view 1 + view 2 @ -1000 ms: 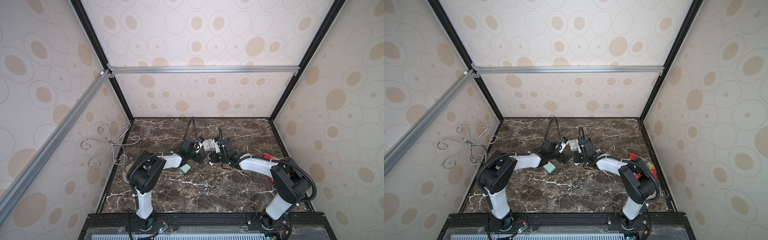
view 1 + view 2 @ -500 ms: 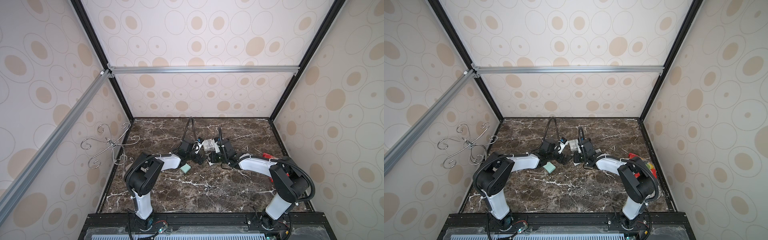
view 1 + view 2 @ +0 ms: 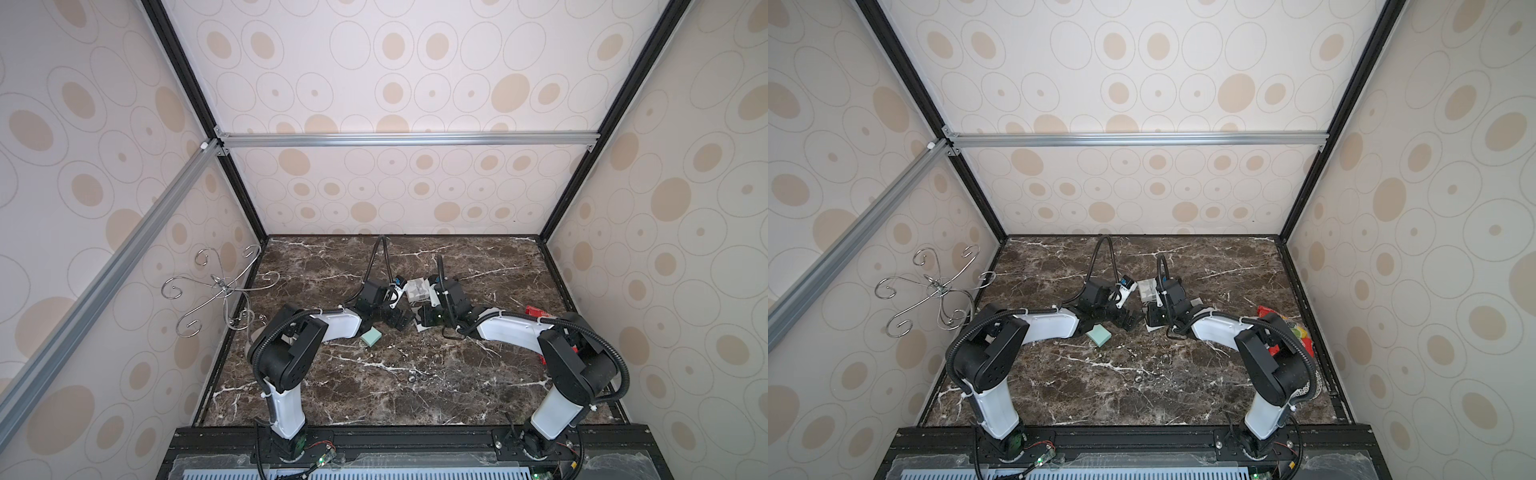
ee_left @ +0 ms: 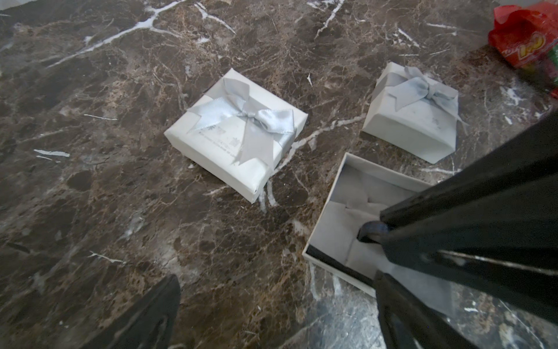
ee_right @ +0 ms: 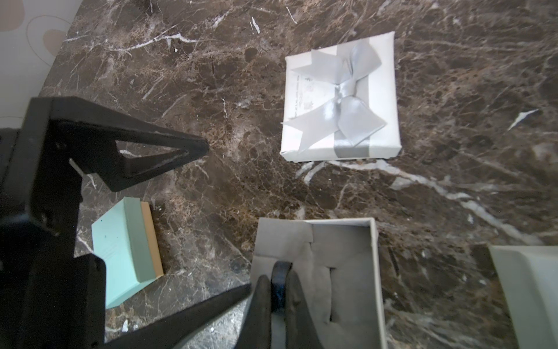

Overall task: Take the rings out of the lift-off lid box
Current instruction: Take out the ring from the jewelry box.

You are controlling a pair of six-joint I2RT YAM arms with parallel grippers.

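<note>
Hardly anything has shifted since a second ago: the left arm's elbow sits a touch nearer its base, and both grippers are where they were, at the cluster of small boxes. One dark ring (image 5: 280, 267) stands on edge, pinched between the tips of the right gripper (image 5: 278, 285), whose jaws are closed tight on it; the ring is inside the open box (image 5: 376, 272), over its grey slotted insert, and whether it is clear of the foam I cannot tell. The lid (image 5: 339, 102), white with a silver-grey bow, lies flat and top up on the marble table (image 5: 211, 90), apart from the open box. The left gripper (image 5: 226, 217) hangs just beside the open box, jaws spread wide with nothing between them; a mint-green box (image 5: 123, 247) lies on the table close by that gripper. A second white box (image 4: 413, 114), closed and bowed, sits near the open box on the side away from the left gripper; a red snack packet (image 4: 525, 39) lies beyond it. In both top views a curly silver wire stand (image 3: 220, 291) stands at the table's left edge, well apart from the boxes.
</note>
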